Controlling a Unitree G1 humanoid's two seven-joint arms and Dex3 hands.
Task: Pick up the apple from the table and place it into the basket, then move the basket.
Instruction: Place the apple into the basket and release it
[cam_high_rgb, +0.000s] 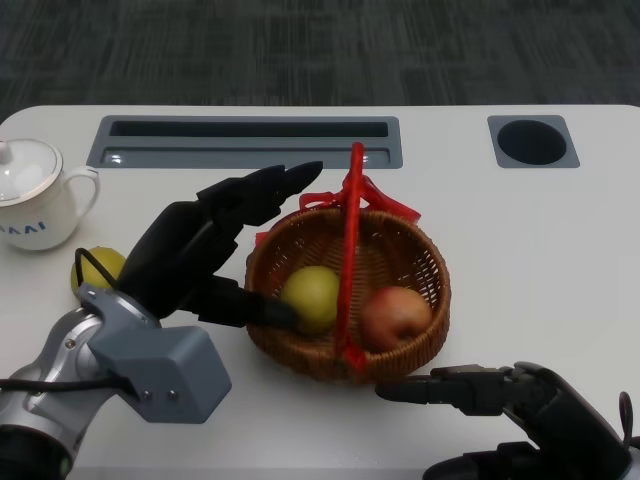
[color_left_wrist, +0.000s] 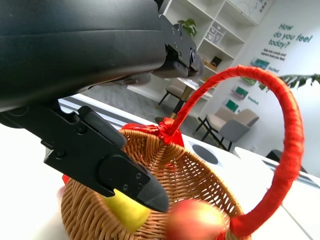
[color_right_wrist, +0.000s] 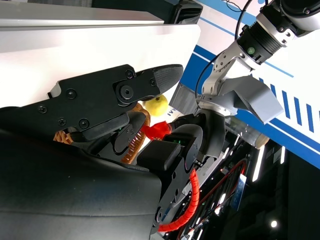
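Note:
A wicker basket (cam_high_rgb: 300, 352) with an upright red handle (cam_high_rgb: 350, 240) stands mid-table. Inside it lie a red apple (cam_high_rgb: 397, 316) and a yellow-green fruit (cam_high_rgb: 312, 297). My left hand (cam_high_rgb: 200, 250) is at the basket's left rim with its fingers spread. The upper fingers reach over the rim toward the handle, the thumb lies by the yellow-green fruit, and it holds nothing. My right hand (cam_high_rgb: 520, 420) sits just in front of the basket, fingers stretched out and apart, empty. The left wrist view shows the basket (color_left_wrist: 185, 175), the handle (color_left_wrist: 282, 125) and the blurred apple (color_left_wrist: 195, 220).
A second yellow fruit (cam_high_rgb: 97, 266) lies on the table left of my left hand. Beyond it stands a white lidded cup (cam_high_rgb: 30, 200). A grey recessed slot (cam_high_rgb: 245, 142) and a round hole (cam_high_rgb: 532, 142) run along the table's far side.

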